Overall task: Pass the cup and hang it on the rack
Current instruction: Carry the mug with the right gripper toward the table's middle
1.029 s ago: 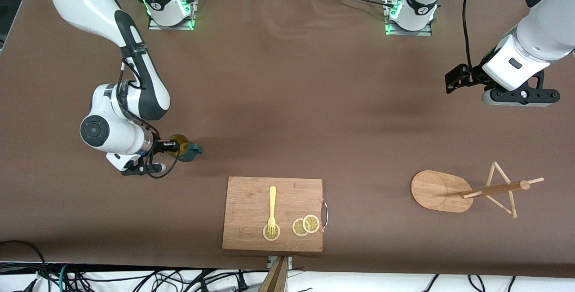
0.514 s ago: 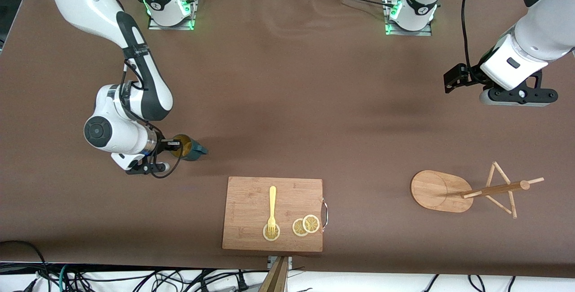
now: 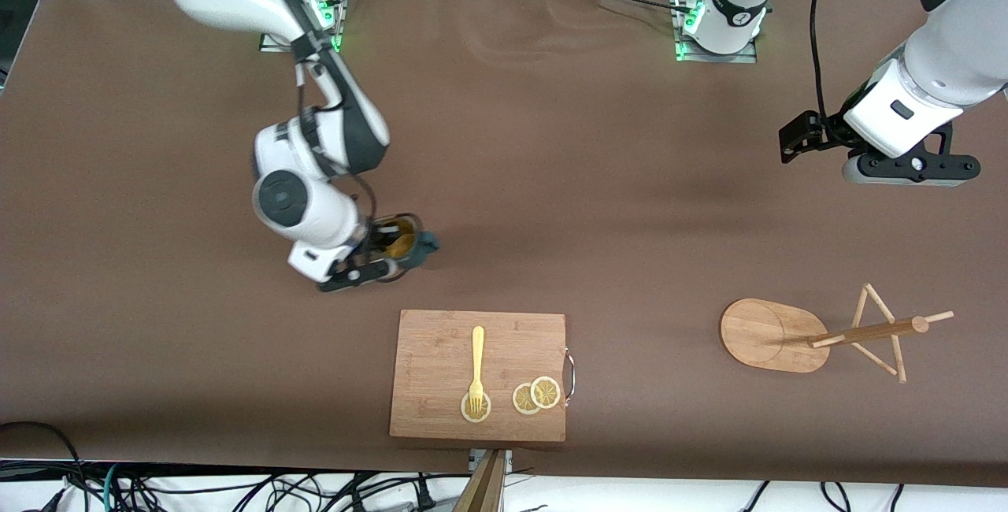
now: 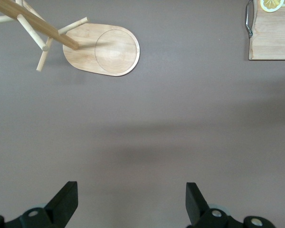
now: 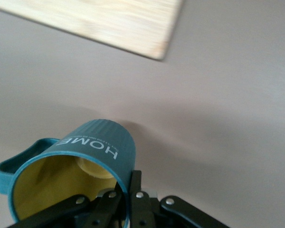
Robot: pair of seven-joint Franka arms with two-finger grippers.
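A: Brown cloth covers the whole table (image 3: 551, 142). What is the biggest thing lying on it?

B: The bamboo cutting board (image 3: 441, 354), at the edge nearest the front camera. A yellow fork (image 3: 476, 366) lies on it, its tines on one lemon slice (image 3: 476, 408), with two more overlapping slices (image 3: 536, 395) beside that, near the board's metal handle.

A: And the rack (image 3: 819, 335)?

B: Toward the left arm's end of the table. Its oval base sits flat on the cloth, and the post and pegs show slanting away from the base in the front view. Nothing hangs on the pegs.

A: Where is the cup (image 3: 402, 240)?

B: In the right gripper (image 3: 376, 248), over the cloth near the board's corner at the right arm's end. The right wrist view shows the teal wall (image 5: 97, 147) tilted, clear of the cloth, with the fingers pinched on the rim, one inside against the yellow lining and one outside. The handle points away from the wrist.

A: The left gripper (image 4: 132, 202)?

B: Jaws spread wide, holding nothing, waiting in the air over bare cloth at its own end of the table.
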